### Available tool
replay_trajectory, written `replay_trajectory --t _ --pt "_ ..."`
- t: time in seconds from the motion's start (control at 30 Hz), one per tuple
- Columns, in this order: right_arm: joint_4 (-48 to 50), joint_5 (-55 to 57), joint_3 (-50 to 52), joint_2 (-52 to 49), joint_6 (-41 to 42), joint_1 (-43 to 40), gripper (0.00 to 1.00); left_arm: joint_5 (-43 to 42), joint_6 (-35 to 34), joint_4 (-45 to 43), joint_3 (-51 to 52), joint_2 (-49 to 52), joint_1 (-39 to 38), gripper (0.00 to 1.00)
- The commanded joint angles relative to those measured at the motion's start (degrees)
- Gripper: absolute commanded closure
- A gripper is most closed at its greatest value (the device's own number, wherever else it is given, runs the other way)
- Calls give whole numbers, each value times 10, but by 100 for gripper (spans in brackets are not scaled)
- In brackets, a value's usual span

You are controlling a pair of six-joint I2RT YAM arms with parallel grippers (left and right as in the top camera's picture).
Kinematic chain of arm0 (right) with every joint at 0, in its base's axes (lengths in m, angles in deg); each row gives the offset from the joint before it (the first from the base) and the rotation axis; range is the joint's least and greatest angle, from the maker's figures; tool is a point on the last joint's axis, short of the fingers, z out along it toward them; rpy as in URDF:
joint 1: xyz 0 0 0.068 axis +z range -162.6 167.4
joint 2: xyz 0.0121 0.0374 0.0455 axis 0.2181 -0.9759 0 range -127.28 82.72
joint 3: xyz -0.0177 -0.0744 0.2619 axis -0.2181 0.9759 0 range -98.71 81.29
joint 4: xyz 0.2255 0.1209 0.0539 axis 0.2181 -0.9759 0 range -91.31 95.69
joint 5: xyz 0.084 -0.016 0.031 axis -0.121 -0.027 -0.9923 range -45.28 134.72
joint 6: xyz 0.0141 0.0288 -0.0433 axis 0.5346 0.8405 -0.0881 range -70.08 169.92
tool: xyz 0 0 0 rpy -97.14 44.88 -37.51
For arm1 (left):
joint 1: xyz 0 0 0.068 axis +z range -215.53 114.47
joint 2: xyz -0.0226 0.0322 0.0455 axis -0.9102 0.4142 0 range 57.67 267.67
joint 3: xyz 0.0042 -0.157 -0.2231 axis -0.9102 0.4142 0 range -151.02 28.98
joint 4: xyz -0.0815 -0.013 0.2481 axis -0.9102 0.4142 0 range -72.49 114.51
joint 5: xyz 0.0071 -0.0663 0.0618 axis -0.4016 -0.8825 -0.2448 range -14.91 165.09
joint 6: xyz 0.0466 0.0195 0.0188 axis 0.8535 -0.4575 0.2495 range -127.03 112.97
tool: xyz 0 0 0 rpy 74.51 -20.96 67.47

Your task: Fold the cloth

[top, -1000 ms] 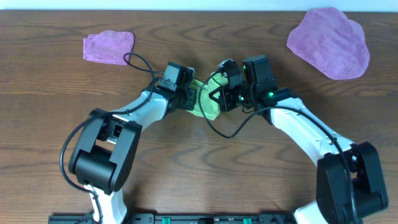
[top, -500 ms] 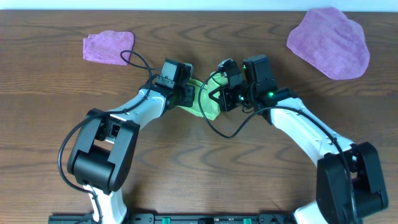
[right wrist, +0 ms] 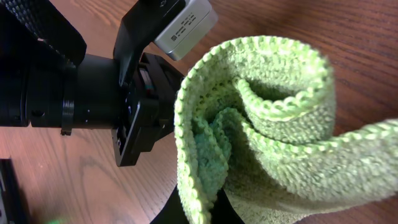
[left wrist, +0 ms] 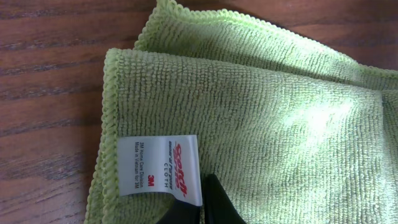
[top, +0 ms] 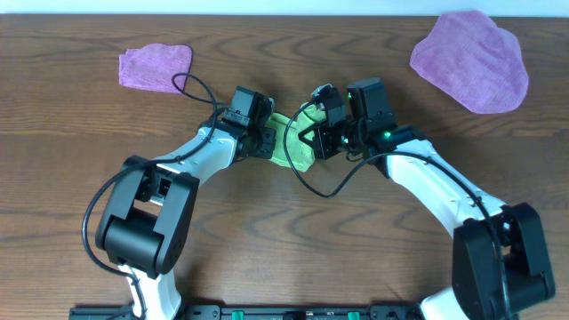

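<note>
Midway across the table (top: 293,258), well apart from the large purple cloth (top: 469,60) and the small purple cloth (top: 156,67), the cloth (top: 292,142) is lying bunched. The right gripper (top: 313,140) is pinching its raised fold, and the left gripper (top: 269,140) is pressing on the cloth beside the white tag (left wrist: 161,165).

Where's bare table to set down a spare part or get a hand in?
Bare wood: the far strip between small purple cloth and large purple cloth; the near middle between left arm and right arm; the table outside the left arm. Crowded: centre, where left pincer and right pincer are both on the green cloth.
</note>
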Motion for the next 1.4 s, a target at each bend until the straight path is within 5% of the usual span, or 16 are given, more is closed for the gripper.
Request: replay_trajectory --t 0.0,0.63,1.37 --pt "1 -2 -10 8 -16 -6 98 12 12 10 -3 -15 1 94" --pt "-3 54 -10 7 -24 -31 98 -14 -8 19 -1 -15 -63 94" --pt "-14 24 -10 7 -28 -38 98 22 -7 -8 -1 -73 -38 94"
